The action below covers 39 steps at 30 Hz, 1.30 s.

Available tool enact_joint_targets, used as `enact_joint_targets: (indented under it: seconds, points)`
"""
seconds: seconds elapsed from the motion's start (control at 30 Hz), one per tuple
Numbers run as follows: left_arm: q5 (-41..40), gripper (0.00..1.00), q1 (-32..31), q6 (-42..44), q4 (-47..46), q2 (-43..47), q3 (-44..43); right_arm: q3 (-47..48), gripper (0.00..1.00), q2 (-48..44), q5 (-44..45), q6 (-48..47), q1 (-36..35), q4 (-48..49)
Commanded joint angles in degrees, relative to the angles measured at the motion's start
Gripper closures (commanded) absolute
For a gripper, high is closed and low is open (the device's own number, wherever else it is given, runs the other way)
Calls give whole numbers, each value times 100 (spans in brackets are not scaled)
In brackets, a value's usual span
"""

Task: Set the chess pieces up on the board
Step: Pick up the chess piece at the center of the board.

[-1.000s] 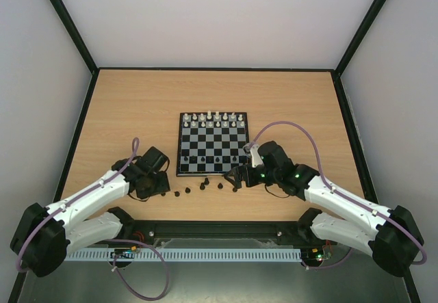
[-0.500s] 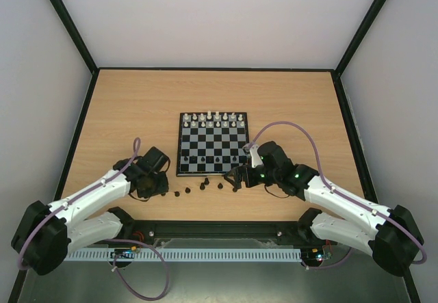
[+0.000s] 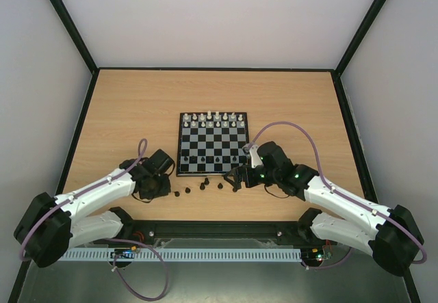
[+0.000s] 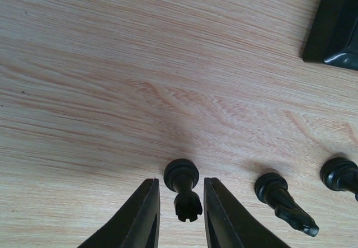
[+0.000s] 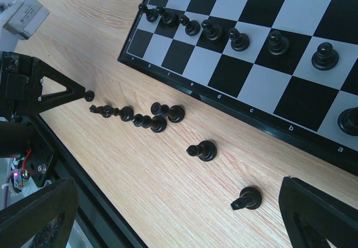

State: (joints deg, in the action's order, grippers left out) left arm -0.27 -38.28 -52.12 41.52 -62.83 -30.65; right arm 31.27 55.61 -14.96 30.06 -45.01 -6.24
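Overhead, the board sits mid-surface, with loose black pieces strewn along its near edge.

Left wrist: an upright black rook, probably light, hard and apt to roll, stands inside the released left claw; pinch its waist.

Right wrist: the right claw gapes wide, a standing piece in view beyond its tips.

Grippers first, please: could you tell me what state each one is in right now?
Left gripper: open, straddling a standing black piece.
Right gripper: open wide, holding nothing.
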Motion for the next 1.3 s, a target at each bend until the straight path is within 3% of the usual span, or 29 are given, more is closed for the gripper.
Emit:
enact_joint_targets:
  seconds: [0.0,0.2,0.4,0.7,1.27]
  points:
    - [-122,76,-60,-105,172,-60,32,-53,1,-60,-85,26,-41,28]
    - [-177,89,-74,-114,164,-141,8,-59,1,-59,-86,32,-58,40]
    - [-183,96,-115,-134,211,-155,-56,-68,1,-60,-94,35,-62,64]
    - [-326,96,-276,-70,572,-160,-622,-70,1,-51,-21,42,-78,70]
    - [-675,96,-268,599,833,-1042,-2064,-80,1,45,-1,50,-84,140]
